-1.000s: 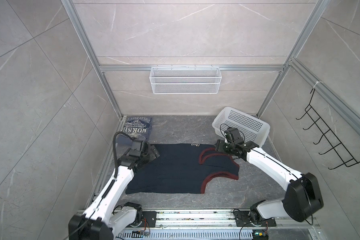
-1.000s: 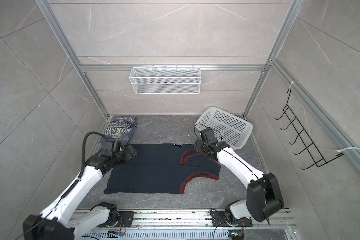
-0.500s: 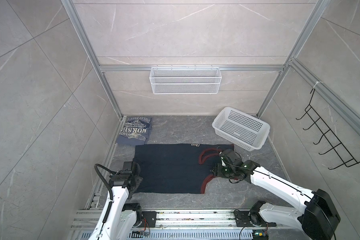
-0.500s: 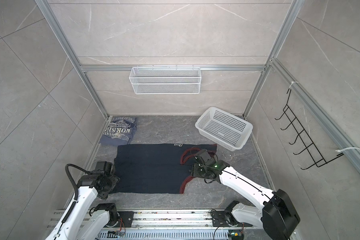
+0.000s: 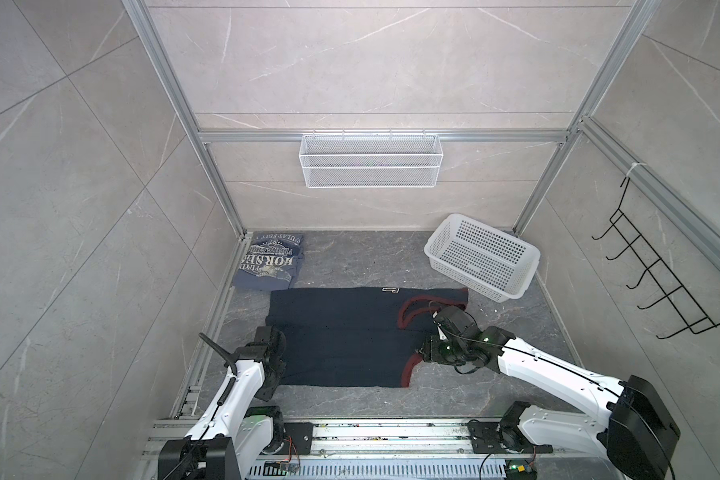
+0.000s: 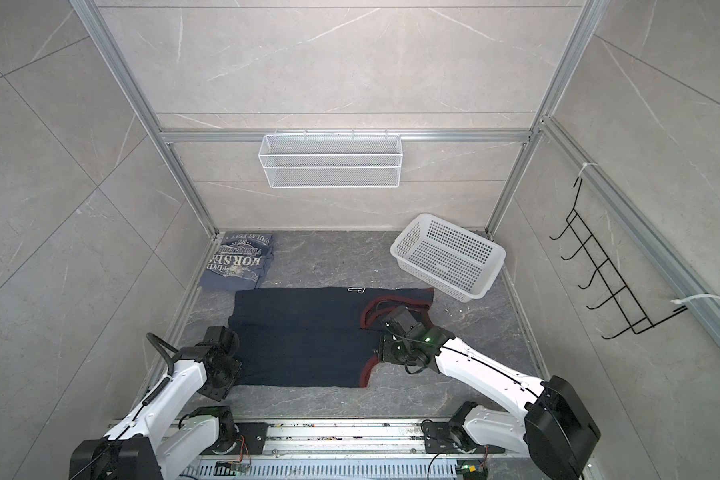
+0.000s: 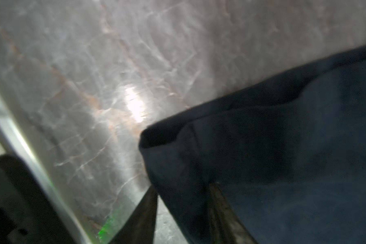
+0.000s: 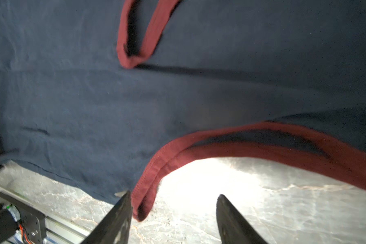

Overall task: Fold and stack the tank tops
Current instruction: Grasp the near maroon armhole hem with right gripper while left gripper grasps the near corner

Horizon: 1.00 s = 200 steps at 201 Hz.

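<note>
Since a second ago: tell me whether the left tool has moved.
Yes. The left tool pulled back from the slate-blue top toward the front rail.

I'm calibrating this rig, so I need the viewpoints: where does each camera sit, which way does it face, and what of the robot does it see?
Both top views: high above the robot's base, looking down and forward at the navy tank top; the left arm and right arm show.
Left wrist: low over the tabletop, facing the top's corner, which lies between the jaws of the left gripper.
Right wrist: low, facing the maroon armhole trim beside the open right gripper.
Shared: every view shows the navy tank top.
</note>
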Available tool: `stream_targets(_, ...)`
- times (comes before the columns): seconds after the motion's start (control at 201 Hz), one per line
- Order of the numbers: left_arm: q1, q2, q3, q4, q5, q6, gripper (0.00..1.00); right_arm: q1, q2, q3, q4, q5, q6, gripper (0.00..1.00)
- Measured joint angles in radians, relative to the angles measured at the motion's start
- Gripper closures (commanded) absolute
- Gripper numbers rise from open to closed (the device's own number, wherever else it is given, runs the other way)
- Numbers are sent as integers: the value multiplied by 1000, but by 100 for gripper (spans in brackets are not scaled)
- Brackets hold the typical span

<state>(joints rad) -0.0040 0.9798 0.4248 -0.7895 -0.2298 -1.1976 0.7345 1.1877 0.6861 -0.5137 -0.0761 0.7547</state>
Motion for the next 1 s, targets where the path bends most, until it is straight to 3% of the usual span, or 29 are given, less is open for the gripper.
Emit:
stream_targets(0.174, 0, 5, 0, 41, 4, 4, 81, 90, 13, -15, 9, 5, 40, 39)
stream_targets(0.423, 0, -31, -1, 58, 5, 27, 89, 247, 64, -23, 23, 8, 124, 43)
stream_targets(0.657, 0, -46, -1, 59, 6, 54, 91, 322, 163, -23, 82, -4, 194, 66)
stream_targets(0.996, 0, -56, -1, 73, 28, 85, 93, 327, 261, 14, 113, 9, 214, 82)
